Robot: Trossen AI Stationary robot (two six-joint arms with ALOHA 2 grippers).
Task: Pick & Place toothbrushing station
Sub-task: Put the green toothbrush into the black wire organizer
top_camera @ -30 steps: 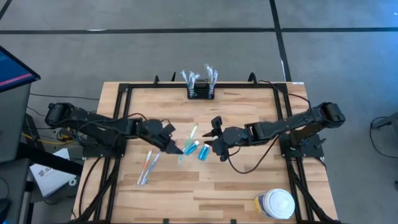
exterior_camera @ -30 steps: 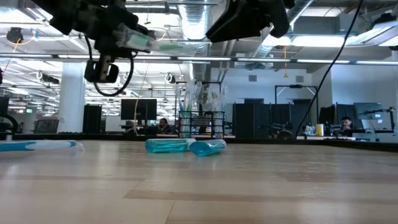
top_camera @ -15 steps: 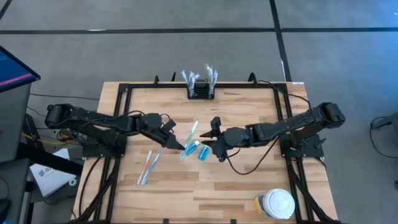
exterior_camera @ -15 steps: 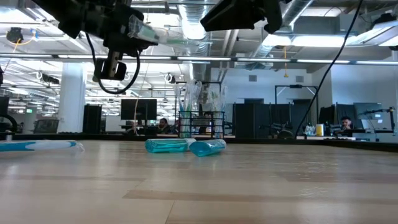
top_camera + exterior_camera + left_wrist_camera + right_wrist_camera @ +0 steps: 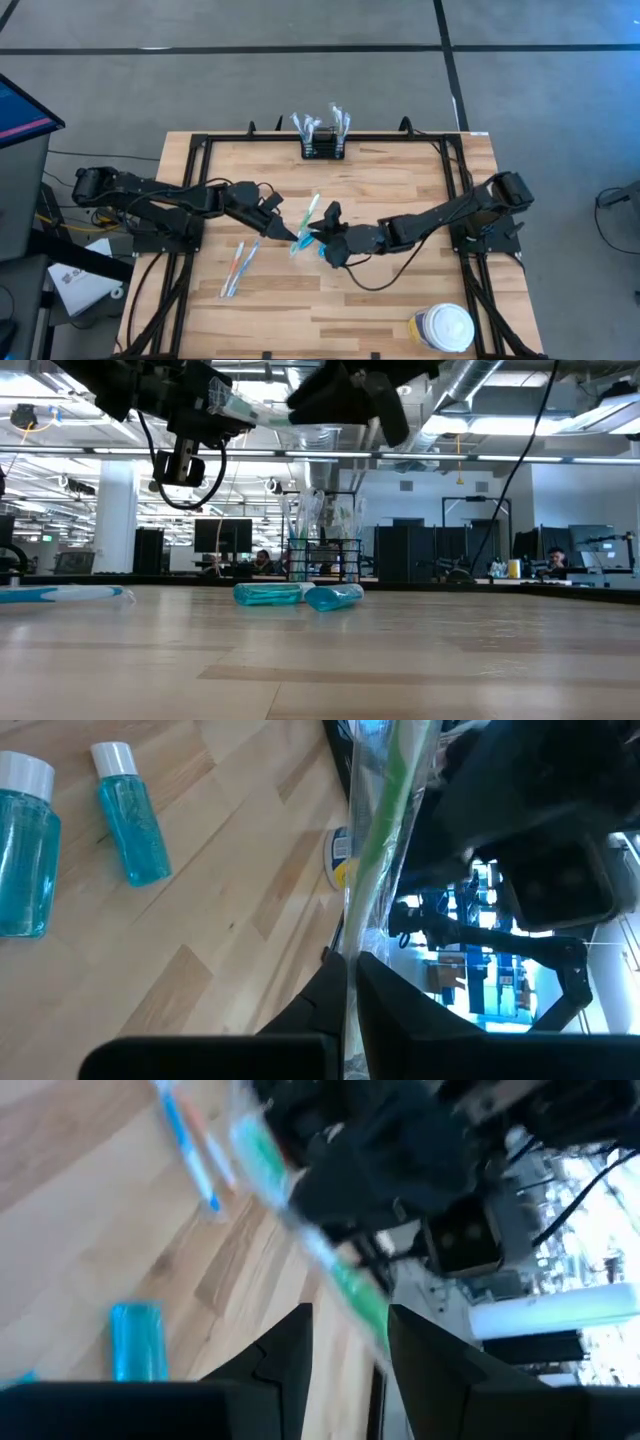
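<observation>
Risking a fumbled handover above the two blue bottles (image 5: 313, 240): left gripper (image 5: 290, 237) pinching a wrapped green toothbrush (image 5: 383, 815), right gripper (image 5: 322, 235) closing in with fingers parted around its free end, toothbrushing station (image 5: 323, 148) standing well apart at the table's far edge.

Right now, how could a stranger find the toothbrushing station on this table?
Look along the far edge of the wooden table, midway between the arms. The toothbrushing station is the small black holder there, with clear wrapped items standing in it, unlike the white-lidded jar at the near right corner.
</observation>
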